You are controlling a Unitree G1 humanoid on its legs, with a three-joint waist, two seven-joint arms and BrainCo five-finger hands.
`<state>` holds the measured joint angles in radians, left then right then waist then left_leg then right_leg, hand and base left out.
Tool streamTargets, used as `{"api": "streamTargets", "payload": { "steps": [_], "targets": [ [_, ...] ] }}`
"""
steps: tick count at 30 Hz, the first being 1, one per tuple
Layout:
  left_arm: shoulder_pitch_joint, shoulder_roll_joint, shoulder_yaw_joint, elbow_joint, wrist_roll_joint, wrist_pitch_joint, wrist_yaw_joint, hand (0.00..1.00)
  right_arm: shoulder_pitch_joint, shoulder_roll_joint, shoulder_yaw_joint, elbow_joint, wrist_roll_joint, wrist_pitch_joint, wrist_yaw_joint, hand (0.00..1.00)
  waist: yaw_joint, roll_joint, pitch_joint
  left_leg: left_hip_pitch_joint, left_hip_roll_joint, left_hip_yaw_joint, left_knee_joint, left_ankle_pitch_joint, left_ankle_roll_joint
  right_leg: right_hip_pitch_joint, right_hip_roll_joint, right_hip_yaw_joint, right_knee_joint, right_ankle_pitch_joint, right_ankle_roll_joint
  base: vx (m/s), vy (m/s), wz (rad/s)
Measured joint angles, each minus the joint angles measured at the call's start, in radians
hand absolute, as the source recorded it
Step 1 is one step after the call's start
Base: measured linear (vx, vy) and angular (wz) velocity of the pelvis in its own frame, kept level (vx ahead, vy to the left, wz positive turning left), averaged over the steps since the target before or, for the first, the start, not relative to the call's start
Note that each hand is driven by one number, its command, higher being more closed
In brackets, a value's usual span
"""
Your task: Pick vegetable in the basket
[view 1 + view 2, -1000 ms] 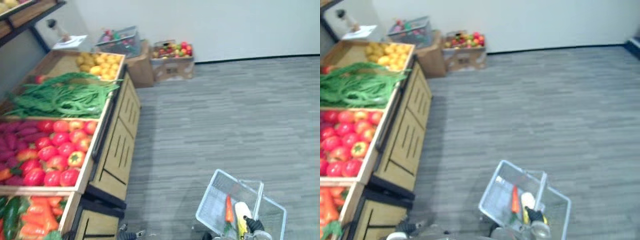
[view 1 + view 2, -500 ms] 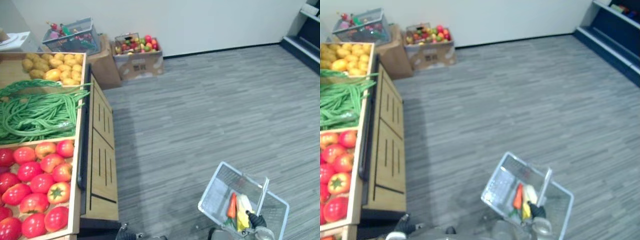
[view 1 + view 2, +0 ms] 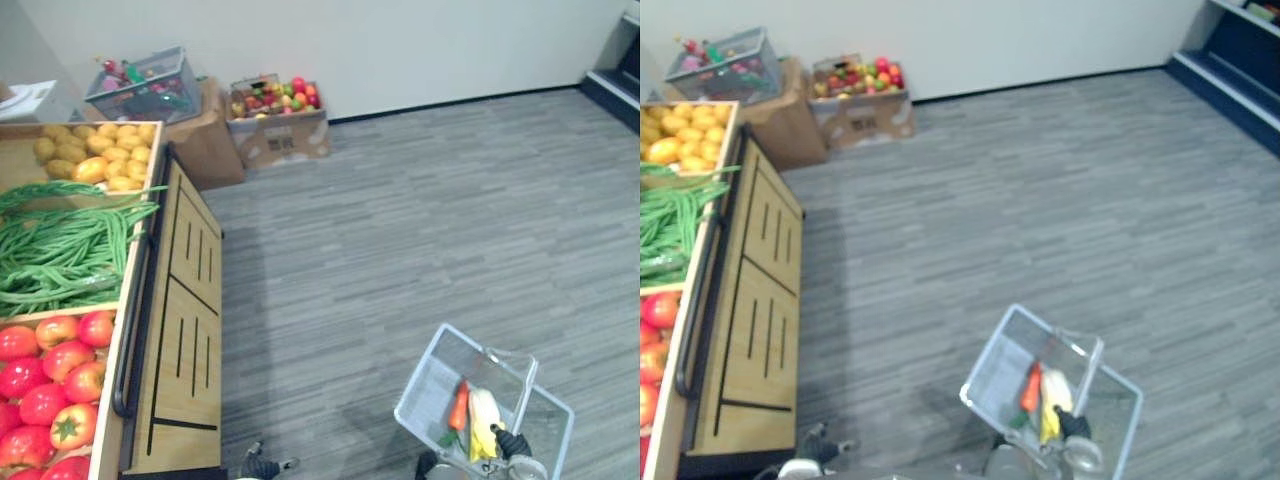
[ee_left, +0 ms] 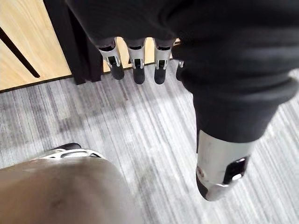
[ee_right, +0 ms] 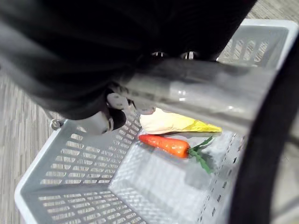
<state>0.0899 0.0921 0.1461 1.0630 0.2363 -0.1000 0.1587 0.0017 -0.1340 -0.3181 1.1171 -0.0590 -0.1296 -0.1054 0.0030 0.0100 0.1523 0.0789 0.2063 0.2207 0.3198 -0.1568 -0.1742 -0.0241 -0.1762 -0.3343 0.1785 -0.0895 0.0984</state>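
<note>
On our left is a wooden stand with red tomatoes, long green beans and yellow potatoes in its boxes. Our left hand hangs near the stand, over the grey floor, with its fingers straight and nothing in it. On our right, our right hand has its fingers curled round the handle of the white basket, and inside the basket an orange carrot and a white and yellow Chinese cabbage lie side by side.
</note>
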Motion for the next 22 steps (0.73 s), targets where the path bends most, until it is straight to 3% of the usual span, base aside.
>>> {"api": "streamTargets", "payload": {
  "steps": [4,6,7,10,13,15,22],
  "targets": [
    [-0.003,0.022,-0.001,0.002,-0.032,0.001,0.0,0.0,0.015,0.002,0.001,0.005,0.002,0.011,0.001,1.0,0.005,-0.03,0.008,-0.066,0.013,0.038,0.142,0.087,0.01,0.088,-0.03,-0.053,-0.06,-0.002,-0.007,0.09,-0.086,0.37],
    [0.005,0.013,-0.001,0.001,-0.038,0.0,0.006,0.0,0.018,-0.003,0.0,0.013,0.02,0.016,0.001,1.0,0.0,-0.021,0.003,-0.054,0.002,0.071,0.062,0.033,0.006,0.101,-0.036,-0.064,-0.072,-0.002,-0.007,0.06,0.03,0.22],
    [0.006,0.009,0.002,0.002,-0.039,0.0,0.011,0.0,0.017,-0.005,-0.006,0.021,0.02,0.016,0.004,1.0,-0.002,-0.019,0.002,-0.049,-0.024,0.07,-0.086,0.046,0.012,0.096,-0.038,-0.072,-0.074,0.0,-0.003,0.04,0.115,0.16],
    [0.016,-0.001,0.018,0.012,-0.04,0.002,0.01,0.0,0.021,-0.006,-0.032,0.038,0.02,0.018,0.004,1.0,0.0,-0.008,-0.018,-0.006,-0.049,0.075,-0.245,0.097,0.039,0.103,-0.015,-0.069,-0.107,0.015,0.021,0.05,0.118,0.05],
    [0.017,0.015,0.02,0.023,-0.096,0.004,-0.002,0.0,0.022,0.021,-0.043,0.034,0.019,0.013,0.007,1.0,-0.001,-0.033,-0.019,0.005,-0.078,0.074,-0.284,0.092,0.047,0.107,-0.035,-0.066,-0.132,0.038,0.042,0.02,0.126,0.02],
    [0.022,0.016,0.02,0.043,-0.117,0.006,-0.007,0.0,0.031,0.032,-0.069,0.035,0.019,0.016,0.007,1.0,-0.002,-0.036,-0.023,0.041,-0.106,0.072,-0.304,0.092,0.048,0.136,-0.054,-0.066,-0.144,0.043,0.05,-0.01,0.126,0.0],
    [0.028,0.005,0.018,0.064,-0.177,0.004,-0.019,0.0,0.036,0.033,-0.07,0.034,0.019,0.015,0.013,1.0,-0.002,-0.013,-0.041,0.064,-0.113,0.058,-0.354,0.095,0.062,0.137,-0.05,-0.071,-0.141,0.045,0.054,-0.02,0.032,0.02]
  ]
}}
